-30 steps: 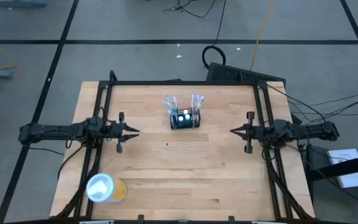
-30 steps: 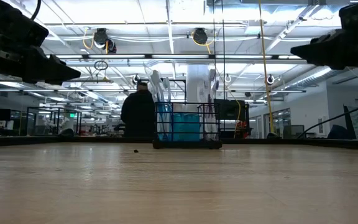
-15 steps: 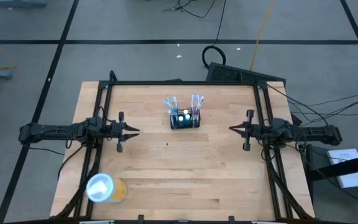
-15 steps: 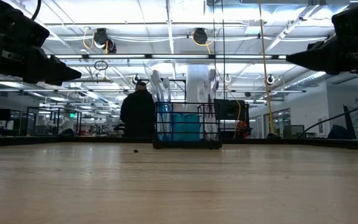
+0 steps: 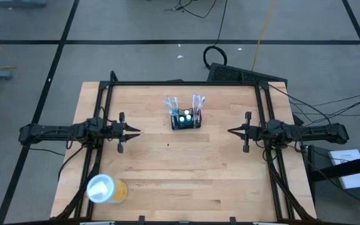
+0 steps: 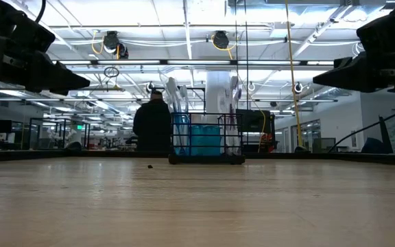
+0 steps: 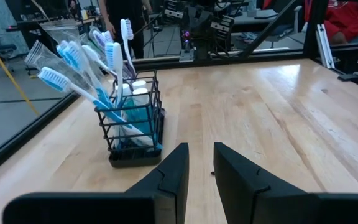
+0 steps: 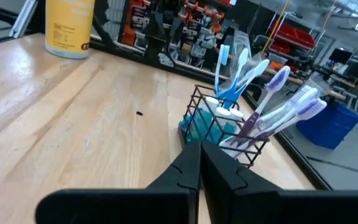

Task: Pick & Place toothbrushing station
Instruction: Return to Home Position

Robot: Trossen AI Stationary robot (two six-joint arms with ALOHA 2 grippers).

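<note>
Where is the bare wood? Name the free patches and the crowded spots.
Free: the wide strip of table from the yellow cup across to the right arm's side; the gaps between the toothbrushing station and the left gripper, and the right gripper. Crowded: the station itself, brushes fanning out; the cup's corner.

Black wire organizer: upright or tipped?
Upright. The toothbrushing station stands base-flat on the table, toothbrushes leaning out its top. The left end effector and right end effector wait apart from it.
</note>
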